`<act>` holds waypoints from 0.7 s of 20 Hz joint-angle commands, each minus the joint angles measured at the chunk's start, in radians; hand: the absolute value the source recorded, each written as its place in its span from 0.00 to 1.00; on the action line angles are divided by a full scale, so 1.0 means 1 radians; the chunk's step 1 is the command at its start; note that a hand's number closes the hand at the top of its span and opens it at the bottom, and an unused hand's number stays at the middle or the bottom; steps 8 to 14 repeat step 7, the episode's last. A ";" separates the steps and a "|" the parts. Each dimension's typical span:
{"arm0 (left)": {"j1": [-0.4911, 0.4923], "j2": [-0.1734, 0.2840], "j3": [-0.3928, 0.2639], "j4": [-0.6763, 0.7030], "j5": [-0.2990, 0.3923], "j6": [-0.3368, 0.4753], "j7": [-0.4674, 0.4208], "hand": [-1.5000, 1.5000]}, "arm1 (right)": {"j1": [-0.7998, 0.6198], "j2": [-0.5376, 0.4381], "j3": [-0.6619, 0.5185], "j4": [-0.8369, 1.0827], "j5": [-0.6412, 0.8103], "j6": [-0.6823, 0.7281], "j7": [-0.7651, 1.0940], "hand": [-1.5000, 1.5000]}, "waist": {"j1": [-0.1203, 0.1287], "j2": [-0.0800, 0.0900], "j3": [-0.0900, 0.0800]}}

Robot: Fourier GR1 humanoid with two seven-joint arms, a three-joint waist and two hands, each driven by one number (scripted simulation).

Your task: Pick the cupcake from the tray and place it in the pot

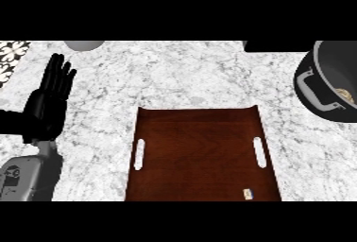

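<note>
A dark brown wooden tray (202, 142) with two slot handles lies at the middle of the marble counter, and no cupcake stands on it. A dark grey pot (315, 66) with a pale side handle sits at the right edge, partly cut off. Inside it, against the picture's edge, shows a small tan thing (344, 94) that looks like the cupcake. My left hand (47, 101) rests open at the far left with its fingers straight and pointing up, well away from the tray and holding nothing. My right hand does not show.
A small pale tag (247, 193) lies near the tray's front right corner. A grey round object (85, 45) pokes in at the top left beside a patterned tile (10, 56). A dark shape (275, 46) sits at the top, left of the pot.
</note>
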 commanded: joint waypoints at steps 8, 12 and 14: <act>0.074 -0.007 -0.004 -0.080 0.000 -0.034 0.013 0.50 | 0.267 0.018 -0.129 -0.180 -0.113 0.136 -0.028 0.00 | 0.007 0.001 0.000; 0.074 -0.007 -0.004 -0.080 0.000 -0.034 0.013 0.50 | 0.267 0.018 -0.129 -0.180 -0.113 0.136 -0.028 0.00 | 0.007 0.001 0.000; 0.074 -0.007 -0.004 -0.080 0.000 -0.034 0.013 0.50 | 0.267 0.018 -0.129 -0.180 -0.113 0.136 -0.028 0.00 | 0.007 0.001 0.000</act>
